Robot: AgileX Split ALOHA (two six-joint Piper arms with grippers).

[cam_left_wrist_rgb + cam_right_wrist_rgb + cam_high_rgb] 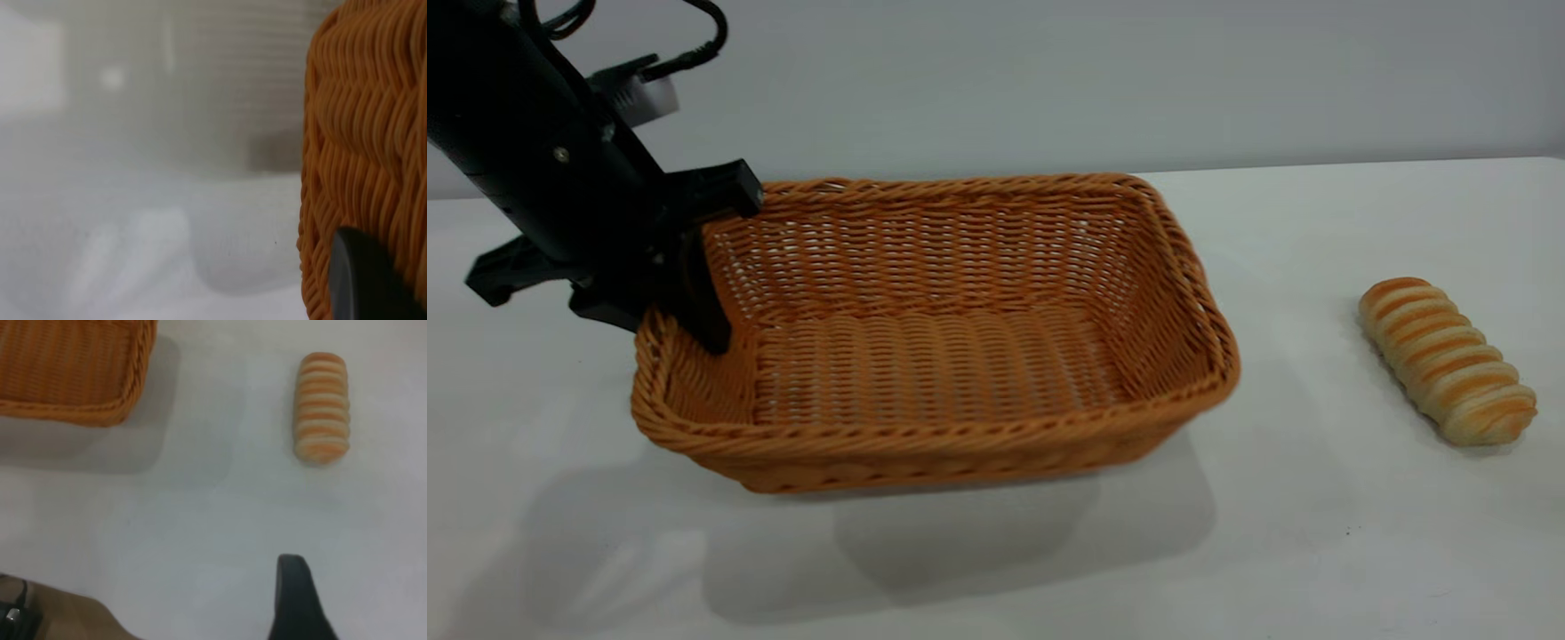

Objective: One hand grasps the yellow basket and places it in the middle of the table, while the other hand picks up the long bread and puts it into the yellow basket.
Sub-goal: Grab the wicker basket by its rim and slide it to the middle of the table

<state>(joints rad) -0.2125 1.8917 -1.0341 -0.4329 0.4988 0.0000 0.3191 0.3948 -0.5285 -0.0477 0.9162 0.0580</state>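
Exterior view: left gripper (pixel 685 307) clamps the yellow basket (pixel 934 338) at its left rim; long bread (pixel 1447 359) lies apart on its right, nearer the right gripper (pixel 300 600), whose opening cannot be told.

Left arm (pixel 525 151) cut off by exterior view's top-left corner; outer finger of left gripper (pixel 680 307) hidden behind yellow basket (pixel 934 356) wall. Left wrist view: background blurred, basket cropped at edge, only one fingertip (pixel 363 280) visible. Right wrist view: only one fingertip (pixel 297 600) visible, basket corner cropped, dark object (pixel 13 617) at corner unidentifiable.
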